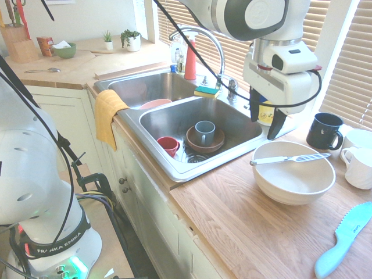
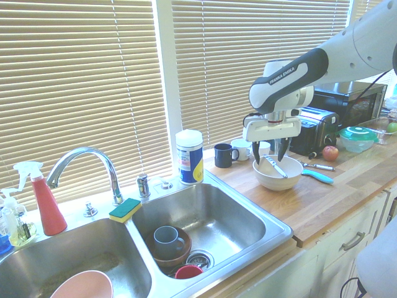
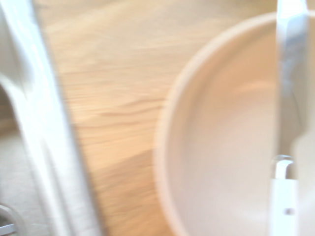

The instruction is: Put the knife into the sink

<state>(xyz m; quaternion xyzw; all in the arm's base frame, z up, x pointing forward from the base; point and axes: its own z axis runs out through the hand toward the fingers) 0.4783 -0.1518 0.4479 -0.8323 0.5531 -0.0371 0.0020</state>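
The knife [image 1: 289, 158] lies across the top of the white bowl [image 1: 293, 185] on the wooden tabletop [image 1: 232, 218], its pale handle toward the counter's front edge and its shiny blade reaching over the far rim. The end effector [image 2: 269, 161] is spread wide and empty, poised over the bowl area with nothing in its grasp.

The knife should be light and stiff, not fragile, but smooth enough to slip or swivel if pinched off-centre. The handle near its join with the blade looks the best place to take hold — thicker than the blade, close to the balance point, and with free space beneath it inside the bowl. Closing squarely across its narrow width should keep it level; a push downward or sideways could tip it into the bowl — or drag the bowl along.
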